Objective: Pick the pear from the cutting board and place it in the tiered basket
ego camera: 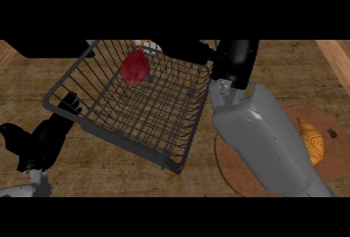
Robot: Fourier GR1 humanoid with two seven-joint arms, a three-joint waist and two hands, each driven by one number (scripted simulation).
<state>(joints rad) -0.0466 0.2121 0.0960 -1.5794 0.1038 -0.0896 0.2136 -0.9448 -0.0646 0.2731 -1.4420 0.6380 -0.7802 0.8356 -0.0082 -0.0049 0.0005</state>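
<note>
At the far end of the tiered basket [137,127] I see the red pear [135,67] against the mesh, my right hand [233,61] just right of it with a grip I can't tell, my left hand [33,144] relaxed at near left.

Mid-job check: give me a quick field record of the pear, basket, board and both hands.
pear: red pear, off the board, showing inside the basket's wire frame
basket: dark grey wire tiered basket, left of centre
board: round brown wooden cutting board, right; holds a yellow-orange pastry-like item
right hand: black right hand, at the basket's right rim; contact with pear cannot be told
left hand: black left hand, open, resting lower left
</note>
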